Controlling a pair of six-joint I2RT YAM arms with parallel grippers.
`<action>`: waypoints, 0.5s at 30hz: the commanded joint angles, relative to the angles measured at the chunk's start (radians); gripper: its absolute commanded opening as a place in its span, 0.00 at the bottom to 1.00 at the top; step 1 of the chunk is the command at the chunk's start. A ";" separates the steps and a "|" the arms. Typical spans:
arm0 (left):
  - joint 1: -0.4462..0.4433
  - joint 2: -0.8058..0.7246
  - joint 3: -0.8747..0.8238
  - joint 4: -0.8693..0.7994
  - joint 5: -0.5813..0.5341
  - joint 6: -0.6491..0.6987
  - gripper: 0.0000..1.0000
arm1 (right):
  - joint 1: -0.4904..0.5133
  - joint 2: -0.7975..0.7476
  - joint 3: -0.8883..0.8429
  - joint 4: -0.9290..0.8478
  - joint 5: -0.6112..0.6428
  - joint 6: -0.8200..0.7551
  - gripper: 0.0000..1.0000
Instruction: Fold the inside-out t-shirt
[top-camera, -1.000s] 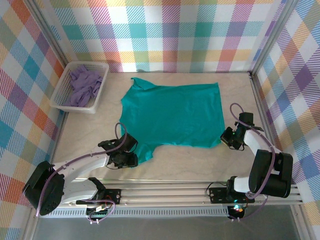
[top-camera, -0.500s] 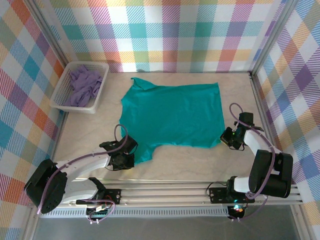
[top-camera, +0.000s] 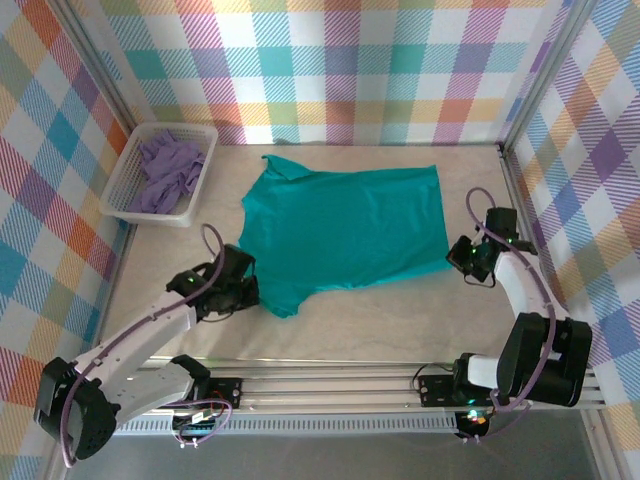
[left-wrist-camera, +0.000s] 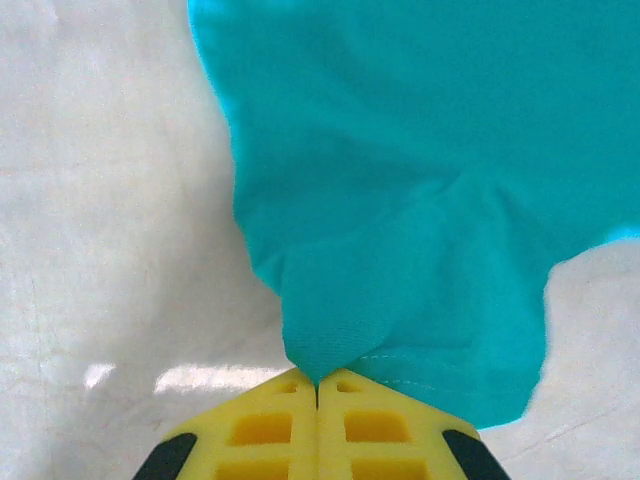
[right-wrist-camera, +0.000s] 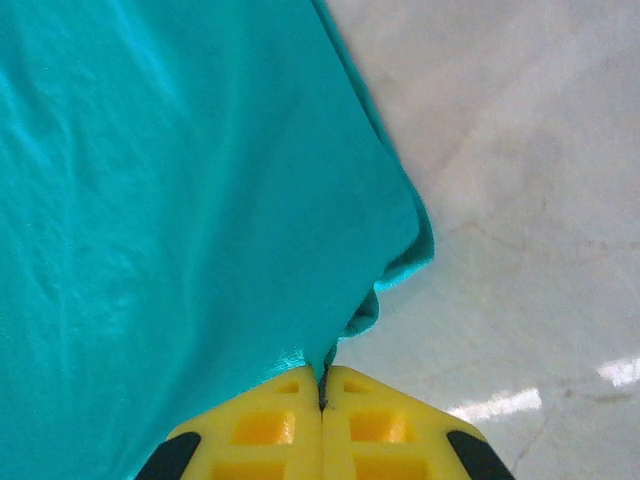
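The teal-green t-shirt (top-camera: 345, 230) lies spread on the pale tabletop, plain side up, no print visible. My left gripper (top-camera: 243, 291) is shut on its near left sleeve edge; in the left wrist view the cloth (left-wrist-camera: 400, 200) runs up from the pinched yellow fingertips (left-wrist-camera: 260, 425). My right gripper (top-camera: 458, 259) is shut on the shirt's near right corner, and the right wrist view shows the hem (right-wrist-camera: 200, 200) curling out of the shut gripper (right-wrist-camera: 322, 385). Both held edges are lifted slightly off the table.
A white mesh basket (top-camera: 119, 184) at the back left holds a lavender-purple garment (top-camera: 165, 170). Plaid walls enclose the table on three sides. A metal rail (top-camera: 400, 385) runs along the near edge. Bare tabletop (top-camera: 400, 315) lies in front of the shirt.
Both grippers have pulled the shirt's near edge away from the rail, toward the back. The left gripper went left and back; the right gripper went back and slightly right.
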 joint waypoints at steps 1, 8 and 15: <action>0.104 0.058 0.109 -0.026 0.078 0.106 0.00 | 0.003 0.068 0.079 -0.003 -0.007 -0.028 0.00; 0.234 0.308 0.324 0.013 0.167 0.184 0.00 | 0.003 0.252 0.228 0.052 -0.048 -0.012 0.00; 0.307 0.507 0.514 0.034 0.187 0.204 0.00 | 0.006 0.383 0.342 0.058 -0.043 -0.022 0.00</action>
